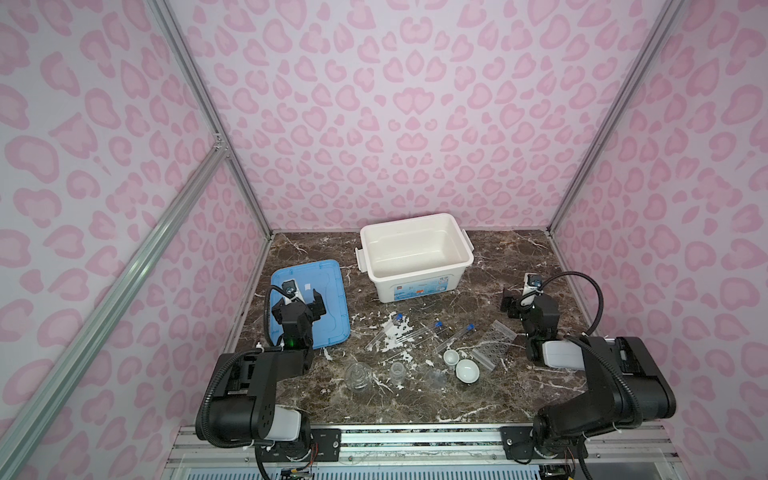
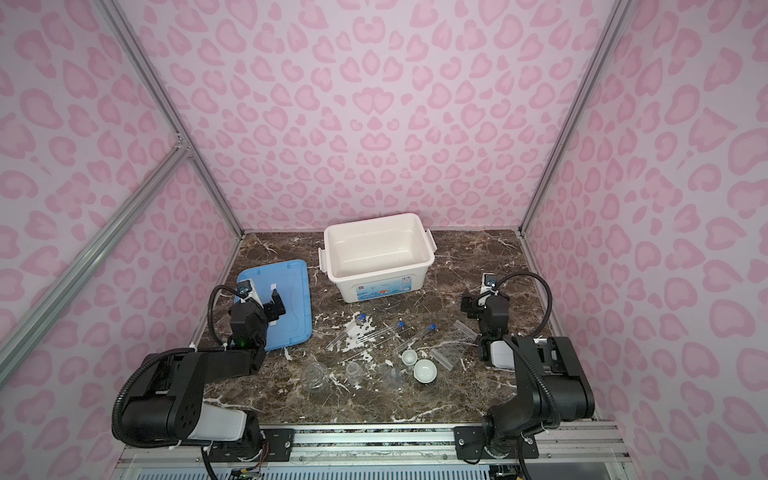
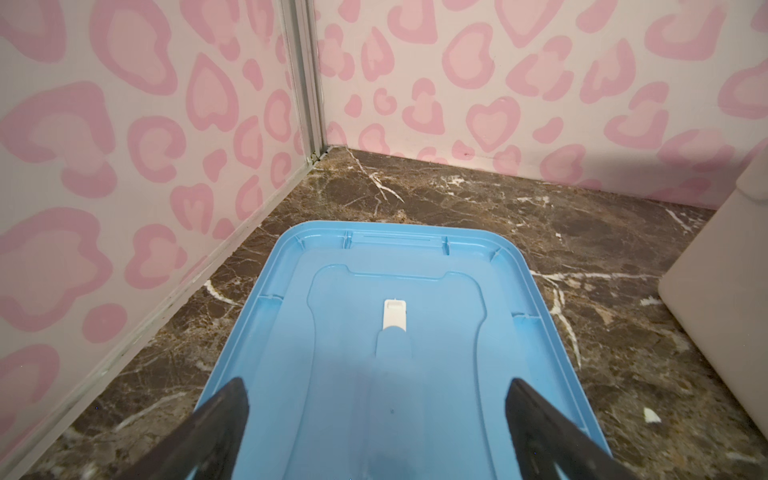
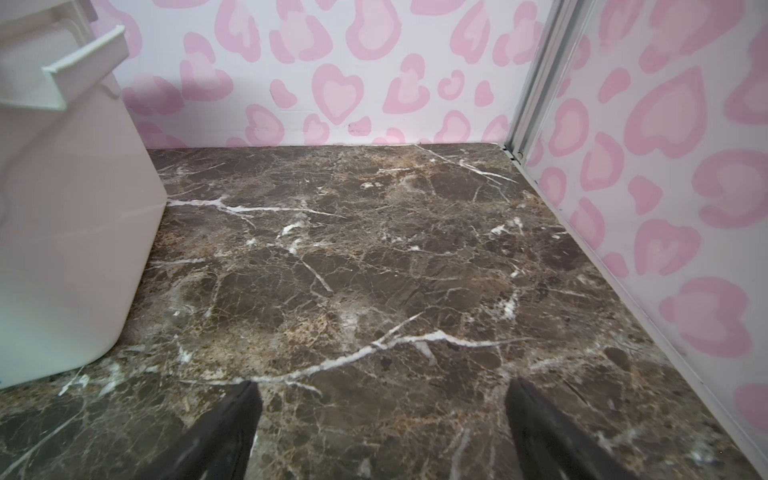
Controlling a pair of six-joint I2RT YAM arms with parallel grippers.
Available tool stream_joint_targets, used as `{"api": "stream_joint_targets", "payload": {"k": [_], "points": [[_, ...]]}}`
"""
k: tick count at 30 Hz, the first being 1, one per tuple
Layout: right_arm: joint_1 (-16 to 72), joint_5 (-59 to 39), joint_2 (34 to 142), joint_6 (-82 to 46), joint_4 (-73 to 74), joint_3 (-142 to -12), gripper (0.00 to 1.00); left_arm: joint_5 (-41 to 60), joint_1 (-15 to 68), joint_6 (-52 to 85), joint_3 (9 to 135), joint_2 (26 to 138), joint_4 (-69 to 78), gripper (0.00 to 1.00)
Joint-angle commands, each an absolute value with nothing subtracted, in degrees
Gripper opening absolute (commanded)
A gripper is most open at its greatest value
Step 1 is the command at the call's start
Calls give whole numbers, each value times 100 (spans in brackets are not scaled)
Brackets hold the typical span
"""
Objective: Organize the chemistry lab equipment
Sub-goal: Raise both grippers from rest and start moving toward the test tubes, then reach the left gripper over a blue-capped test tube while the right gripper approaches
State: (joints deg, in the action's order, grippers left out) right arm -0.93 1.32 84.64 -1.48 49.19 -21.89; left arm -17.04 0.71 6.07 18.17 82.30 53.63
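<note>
setting: pink heart-spotted walls [image 1: 374, 124] on aluminium framing; dark marble-look tabletop [image 1: 415, 403] with white veins; 12 o'clock taken as the back wall in both top views.
glass flasks [image 1: 358, 376]: upright toward 6 o'clock, a wide one and a narrower one [image 1: 397, 371], apart; fainter clear piece toward 5 o'clock, form hard to tell. Likely rigid, slick and breakable; best pinched gently at the neck.
ceramic dishes [image 1: 466, 370]: two, white, mouths up at 5 o'clock, side by side, contact uncertain. Probably light but chippable; take by the rim wall.
test tubes [image 1: 419, 334]: three, clear, lying flat about the centre, blue caps toward 1 o'clock, half lost against the white veins. Likely light, round, apt to roll; grip across the body near the cap.
tube rack [image 1: 494, 343]: clear, perforated, flat at 4 o'clock, just beside the rightmost tube. Seemingly stiff and thin; take by a long edge.
right gripper [image 4: 382, 403]: at 3 o'clock above bare marble, jaws spread wide, empty.
left gripper [image 3: 378, 399]: above the blue lid, jaws spread wide, nothing between.
blue lid [image 1: 328, 299]: flat at 9 o'clock, close to the left wall.
storage box [image 1: 415, 282]: open, empty, at 12 o'clock.
room: free lane from centre to box; tight beside both side walls; glass close to the 6 o'clock edge.
</note>
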Motion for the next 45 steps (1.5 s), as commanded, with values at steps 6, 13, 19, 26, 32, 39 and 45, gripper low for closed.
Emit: {"api": "stream_joint_targets", "payload": {"k": [6,13,19,26,32,39,45], "points": [[-86,60,7220,-701,2568,-2856,95,-1815,70,668,1907,8202,5351,97],[-65,-435,6891,-1012,1604,-3334,95,-1610,54,536,3235,6977,2746,100],[278,-766,6531,-1528,1252,-3514,94,-1389,224,1232,3611,5639,1337,100],[1230,-445,6107,-1358,628,-3617,88,-1799,1611,1072,3563,5084,295,97],[1681,-240,5944,-1387,440,-3539,87,-1983,2696,918,3469,5399,28,97],[2039,-131,5937,-1646,414,-3447,86,-1585,3401,434,3938,6478,-85,99],[2205,-164,6133,-1862,279,-3571,84,-633,3622,33,4583,7230,-464,94]]}}
